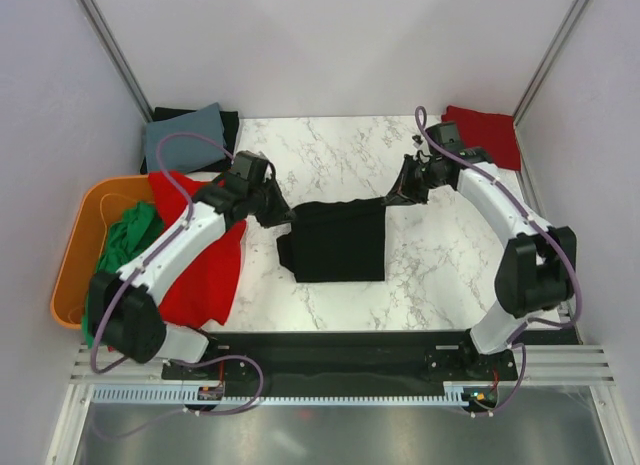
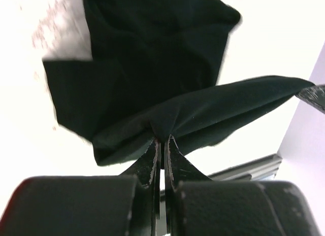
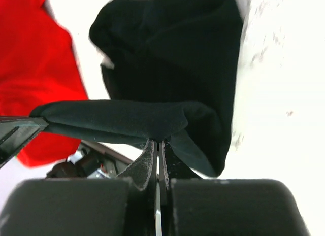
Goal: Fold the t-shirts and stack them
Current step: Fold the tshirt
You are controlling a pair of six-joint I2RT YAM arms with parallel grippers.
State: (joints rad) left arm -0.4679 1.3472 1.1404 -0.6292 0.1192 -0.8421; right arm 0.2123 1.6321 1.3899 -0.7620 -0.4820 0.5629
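- A white marble-patterned counter (image 1: 340, 150) sits in a booth with plain pale walls (image 1: 330, 45) and slanting metal posts (image 1: 112, 47) at the far corners.
- Ribbed aluminium rails (image 1: 340, 363) run along the near edge of the counter, where both arm bases are bolted.
- A black t-shirt (image 1: 340, 247) lies partly folded at the centre of the counter. Its far edge is lifted into a doubled band stretched between the two arms.
- The left end effector (image 1: 283, 217) has its fingers pressed together on the left end of that band. The wrist view shows the cloth pinched at the fingertips.
- The right end effector (image 1: 392, 198) is clamped in the same way on the band's right end.
- An orange tub (image 1: 72, 260) stands off the counter's left edge and holds a crumpled green t-shirt (image 1: 130, 235).
- A red t-shirt (image 1: 205, 277) drapes over the left edge beside the tub, under the left arm.
- At the far-left corner, a grey-blue t-shirt (image 1: 185, 135) lies on top of another black t-shirt (image 1: 230, 125).
- A second red t-shirt (image 1: 485, 130) rests at the far-right corner.
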